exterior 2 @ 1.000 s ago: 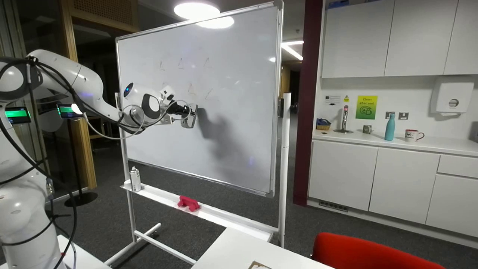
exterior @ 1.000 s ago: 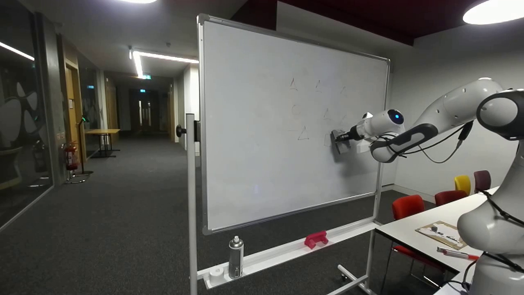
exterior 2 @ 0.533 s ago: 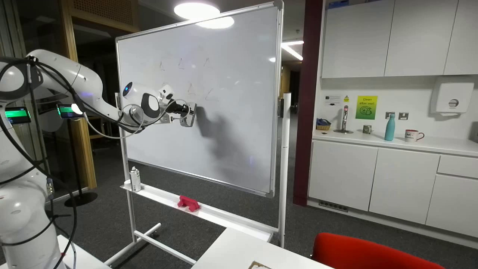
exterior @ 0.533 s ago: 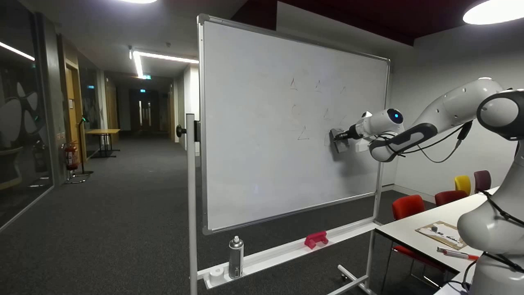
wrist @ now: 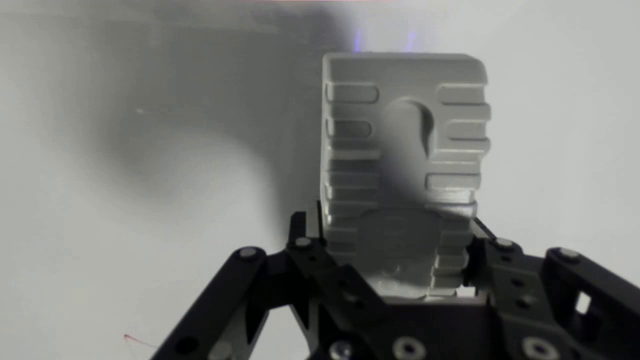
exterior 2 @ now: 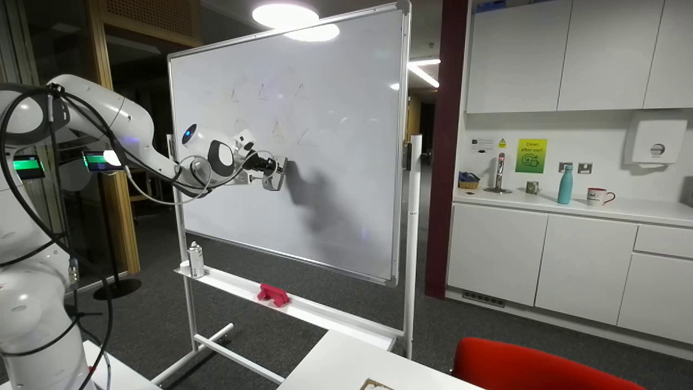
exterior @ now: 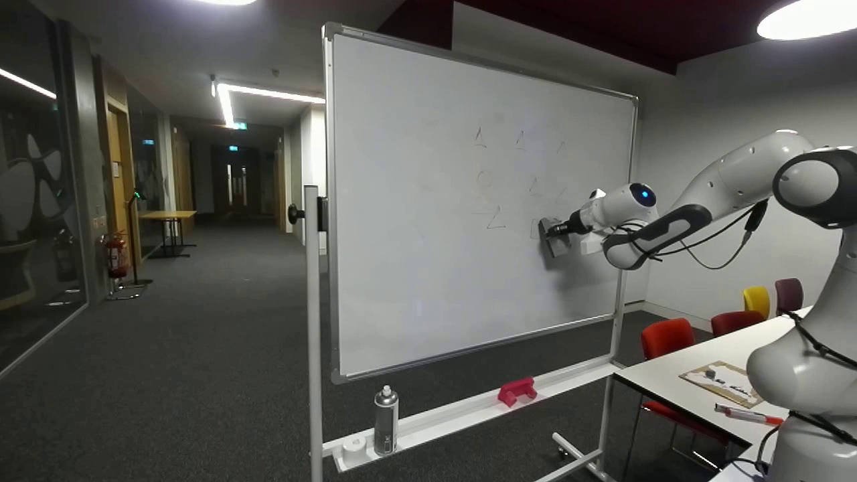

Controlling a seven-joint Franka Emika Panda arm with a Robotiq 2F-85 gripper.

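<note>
My gripper [wrist: 395, 227] is shut on a grey ribbed eraser [wrist: 405, 150], with a finger on each side of its lower part. The eraser stands out ahead of the fingers at the surface of a large whiteboard [exterior: 428, 268]. In both exterior views the eraser [exterior: 556, 246] [exterior 2: 274, 181] is at or very near the board; firm contact cannot be told. Faint drawn triangles and other marks [exterior: 495, 219] stand on the board, left of and above the eraser in that view. In the wrist view a thin red line [wrist: 137, 341] shows at the lower left.
A ledge [exterior: 442, 425] under the board bears a spray can [exterior: 386, 422], a small white roll [exterior: 353, 447] and a red holder [exterior: 517, 391]. A white table [exterior: 669, 361] with a clipboard [exterior: 723, 383], a pen [exterior: 748, 415] and chairs stands near the arm. Arm cables [exterior 2: 108, 130] hang loose.
The gripper and eraser rose very slightly, then moved a little down along the board. The arm's elbow and forearm shifted slightly. The eraser stays held.
</note>
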